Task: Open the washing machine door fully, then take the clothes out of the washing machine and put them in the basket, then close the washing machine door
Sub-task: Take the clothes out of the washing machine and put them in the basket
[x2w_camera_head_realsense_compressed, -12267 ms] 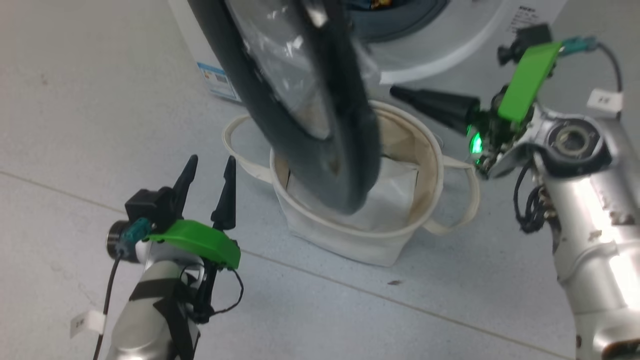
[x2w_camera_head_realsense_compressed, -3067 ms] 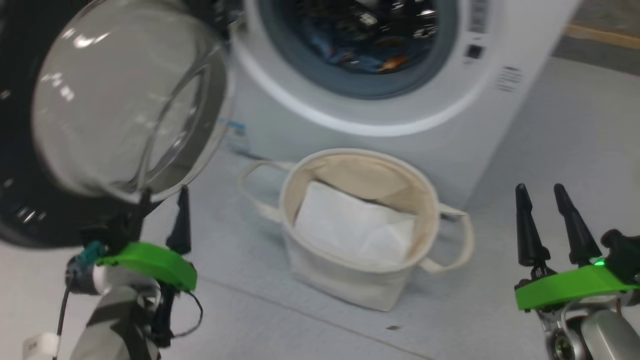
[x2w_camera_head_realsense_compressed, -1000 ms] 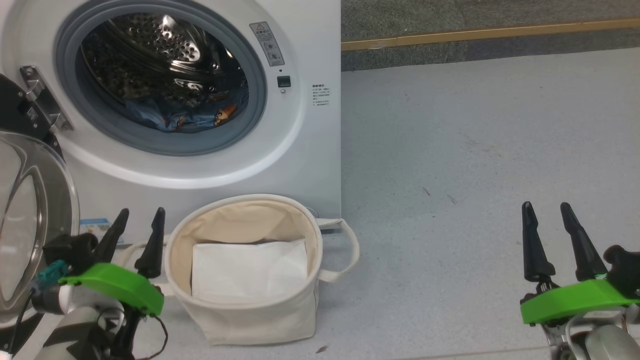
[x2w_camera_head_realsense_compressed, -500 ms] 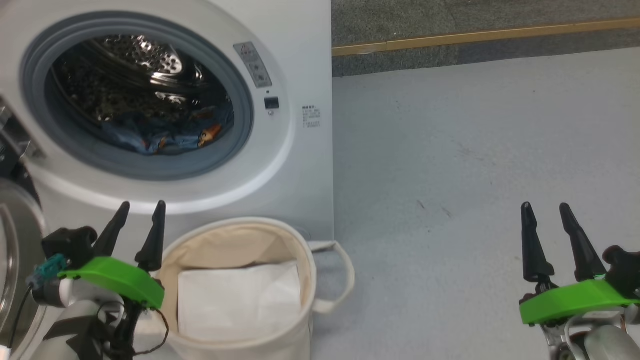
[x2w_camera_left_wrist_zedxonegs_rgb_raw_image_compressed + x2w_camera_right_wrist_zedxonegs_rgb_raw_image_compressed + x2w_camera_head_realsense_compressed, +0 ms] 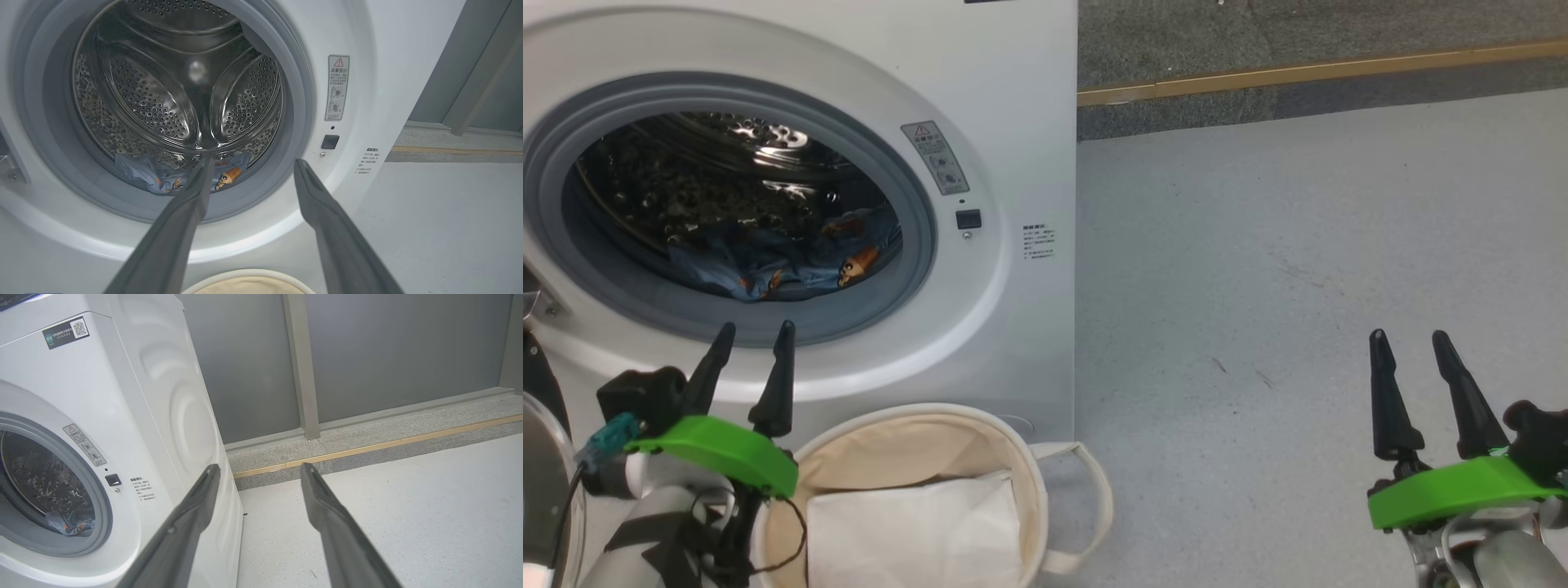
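Step in hand: the door-opening part is judged as done. The taking-out of the clothes (image 5: 768, 265) is at approach stage, nothing gripped yet.
Washing machine door (image 5: 543, 490): swung wide to the left of the washing machine (image 5: 1013, 122). A bit of glass and black rim is seen at the left edge of the head view.
Clothes: lying low in the drum (image 5: 184, 81) of the washing machine, near the front, just behind the grey gasket (image 5: 298, 102).
Basket (image 5: 915, 420): on the floor directly in front of the washing machine, below its opening. A white folded sheet (image 5: 915, 531) is inside, no clothes.
Left gripper (image 5: 756, 328): fingers spread, nothing between them. It is held in front of the washing machine, outside the opening and apart from the gasket. In the left wrist view it is pointed into the drum, w/ the clothes seen by the tip of one finger.
Right gripper (image 5: 1408, 335): fingers spread, empty. It is held well apart from the washing machine, to its right, over bare floor (image 5: 1298, 245).
Next move (est.): the left gripper is to be brought fwd over the gasket lip and lowered to the drum bottom. The fingers are then to be closed on a raised fold of the fabric.
Care needed: the gasket and drum wall should not be struck. The fabric is thin and lies flat, so a shallow pinch may be missed.
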